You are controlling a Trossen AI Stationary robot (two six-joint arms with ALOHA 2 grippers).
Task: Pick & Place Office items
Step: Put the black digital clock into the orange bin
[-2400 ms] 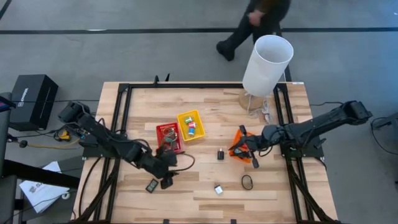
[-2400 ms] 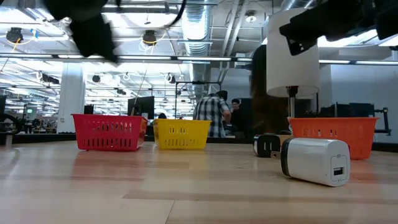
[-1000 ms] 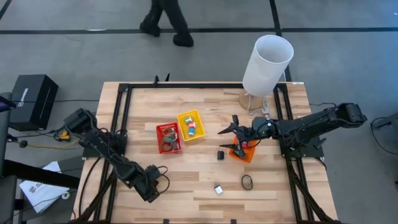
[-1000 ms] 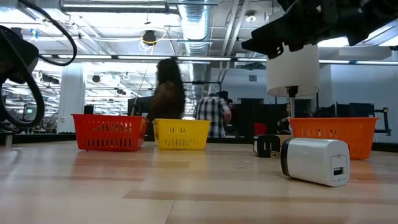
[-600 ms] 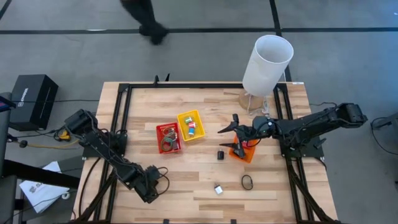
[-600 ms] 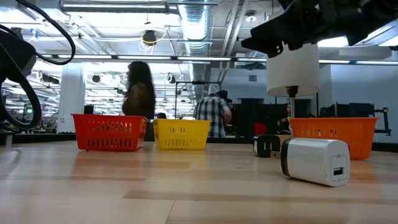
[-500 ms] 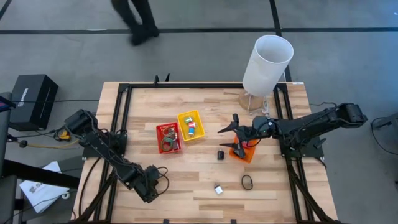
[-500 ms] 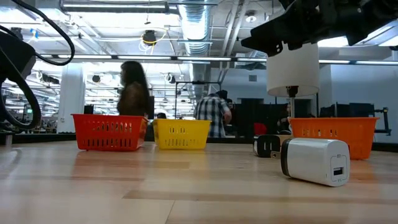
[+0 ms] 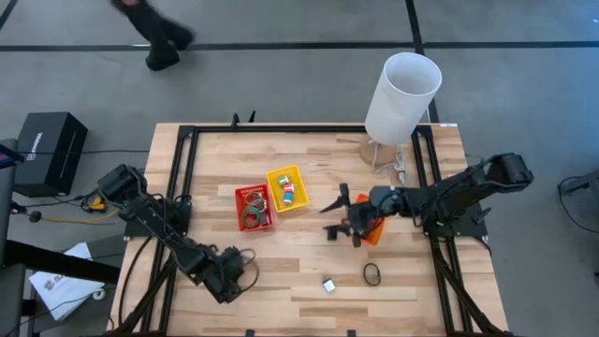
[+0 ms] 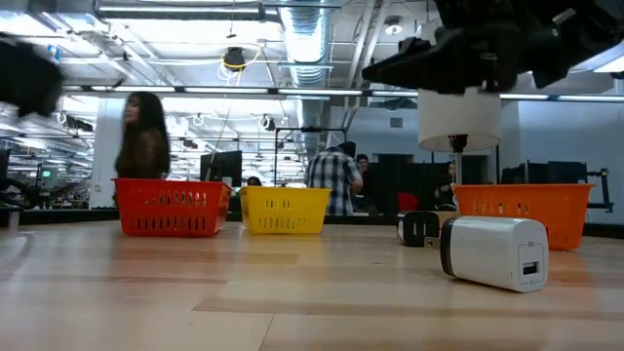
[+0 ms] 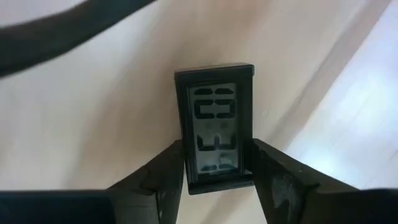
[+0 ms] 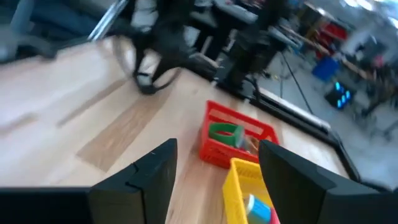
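Two left fingers (image 11: 155, 183) flanking timer (image 11: 214, 124)

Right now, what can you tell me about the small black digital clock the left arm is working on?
The small black rectangular digital clock lies flat on the pale wooden table, face up. Its grey display shows dark segmented digits inside a black frame that looks like plastic. The left gripper has a jaw against each long side near one end, so it appears clamped. In the high view the arm hides it, near the table's front left.
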